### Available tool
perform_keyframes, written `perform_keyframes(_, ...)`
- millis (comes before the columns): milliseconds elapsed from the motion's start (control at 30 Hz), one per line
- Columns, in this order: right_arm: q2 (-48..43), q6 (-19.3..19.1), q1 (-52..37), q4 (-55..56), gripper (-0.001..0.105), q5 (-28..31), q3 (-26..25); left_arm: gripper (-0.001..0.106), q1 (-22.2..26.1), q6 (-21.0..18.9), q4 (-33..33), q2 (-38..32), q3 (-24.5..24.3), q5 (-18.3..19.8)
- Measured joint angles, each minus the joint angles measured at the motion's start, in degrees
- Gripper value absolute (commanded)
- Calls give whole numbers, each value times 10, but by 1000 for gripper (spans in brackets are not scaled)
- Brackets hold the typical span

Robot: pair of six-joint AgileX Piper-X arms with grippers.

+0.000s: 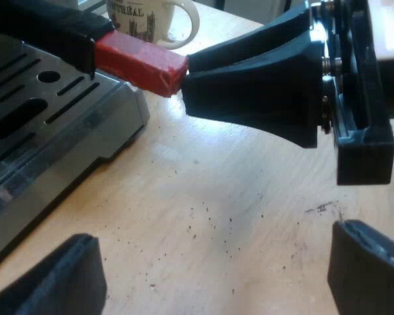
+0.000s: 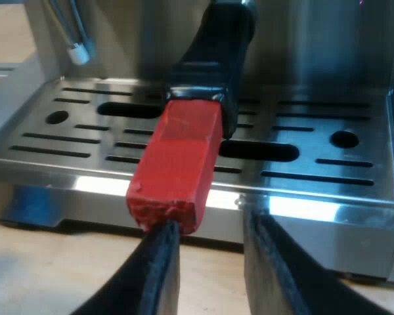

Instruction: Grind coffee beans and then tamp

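black fingers (image 1: 59, 279) of my left hand (image 1: 213, 262) stand wide apart, released and holding nothing, low over the wooden desk (image 1: 203, 177). dark specks of coffee grounds (image 1: 207, 220) lie scattered on the wood just beyond them. farther on, my right hand (image 1: 190, 73) sits with its tips right at the red end (image 1: 141, 62) of the holder's handle (image 1: 46, 29), above the desk and just off the drip tray (image 1: 39, 125) of the espresso machine (image 1: 111, 141). past the handle a white printed mug (image 1: 154, 20) stands on the desk near the machine.

from the right wrist, my right hand (image 2: 210, 262) is released too: its two fingers are parted with bare desk showing between them, and nothing is clamped. the red end (image 2: 177, 170) hangs just past the tip of one finger, touching or nearly so; i cannot tell which. behind it the dark handle (image 2: 217, 52) runs up toward the machine's front, over the slotted steel tray. where the handle meets the machine is hidden, so i cannot tell whether the holder is locked in.
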Motion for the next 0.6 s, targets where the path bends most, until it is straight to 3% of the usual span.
perform_keyframes(333, 1, -12, 3, 17, 28, 15, -6, 71, 0, 0, 0, 0, 0, 0)
perform_keyframes(533, 1, 34, 32, 56, 28, 14, -16, 71, 0, 0, 0, 0, 0, 2)
perform_keyframes(600, -5, 58, 51, 84, 33, 16, -16, 71, 0, 0, 0, 0, 0, 17)
